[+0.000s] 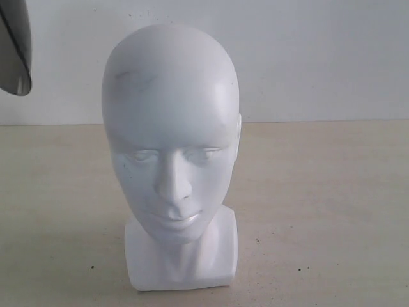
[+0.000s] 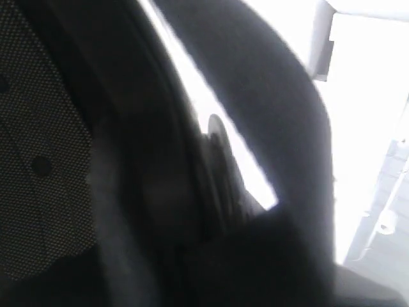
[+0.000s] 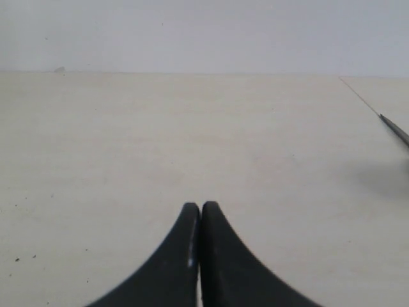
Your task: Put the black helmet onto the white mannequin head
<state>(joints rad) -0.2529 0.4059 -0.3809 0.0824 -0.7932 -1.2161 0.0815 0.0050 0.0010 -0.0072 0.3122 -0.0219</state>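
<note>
The white mannequin head (image 1: 171,128) stands upright on its block base in the middle of the exterior view, facing the camera, bare on top. Only a smoky visor edge of the black helmet (image 1: 14,48) shows, up in the air at the far upper left, well clear of the head. The left wrist view is filled by the helmet's mesh lining (image 2: 45,147) and dark rim; my left gripper (image 2: 255,262) is a dark blur against that rim, holding it. My right gripper (image 3: 201,208) is shut with nothing in it, low over the bare table.
A beige table (image 1: 319,211) runs back to a plain white wall. A thin dark rod (image 3: 391,126) crosses the edge of the right wrist view. Neither arm shows in the exterior view.
</note>
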